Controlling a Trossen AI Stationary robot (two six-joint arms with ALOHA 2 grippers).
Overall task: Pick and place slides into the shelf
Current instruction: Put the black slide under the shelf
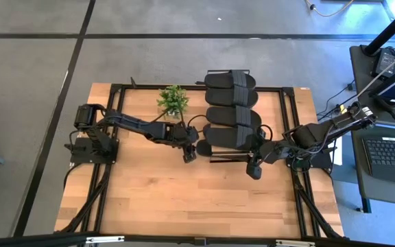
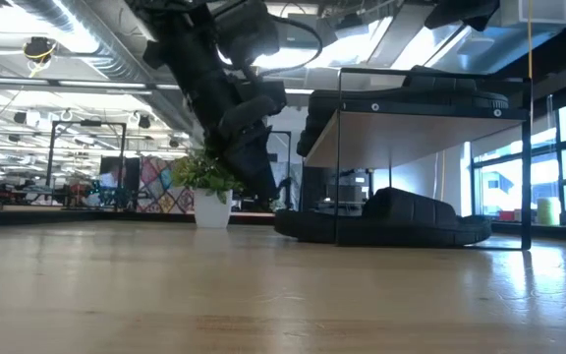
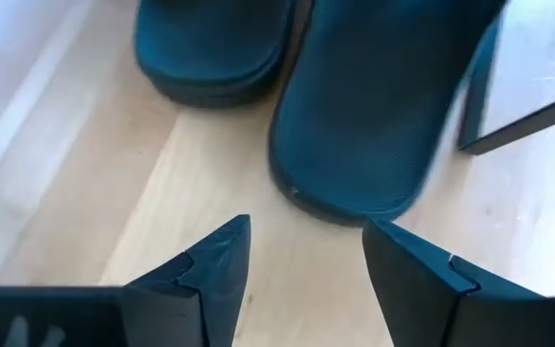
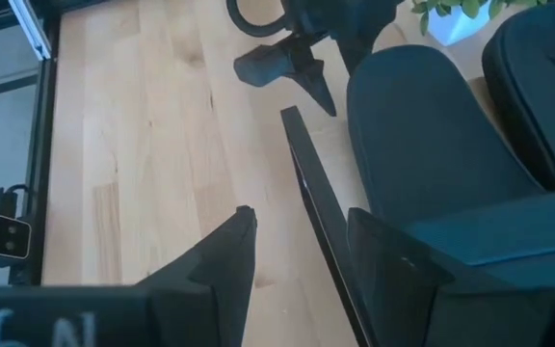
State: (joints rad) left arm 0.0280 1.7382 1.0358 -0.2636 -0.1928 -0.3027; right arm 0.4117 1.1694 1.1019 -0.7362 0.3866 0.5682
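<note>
The shelf (image 2: 421, 123) stands at the table's middle right, its light board on thin black legs. Black slides (image 2: 411, 90) lie on its top board, and others (image 2: 391, 218) rest on the table under it. From above the slides (image 1: 232, 116) cover the shelf. My left gripper (image 1: 189, 154) is open, low over the table at the shelf's left side; two slides (image 3: 355, 116) (image 3: 210, 48) lie just ahead of it (image 3: 306, 260). My right gripper (image 1: 254, 168) is open at the shelf's near right corner, its fingers (image 4: 297, 251) on either side of the shelf's black top bar (image 4: 311, 183).
A small potted plant (image 1: 173, 99) stands left of the shelf toward the far edge, close behind my left arm. The shelf's leg (image 3: 509, 116) stands right beside the nearer slide. Bare wood (image 1: 184, 199) spans the table's near half.
</note>
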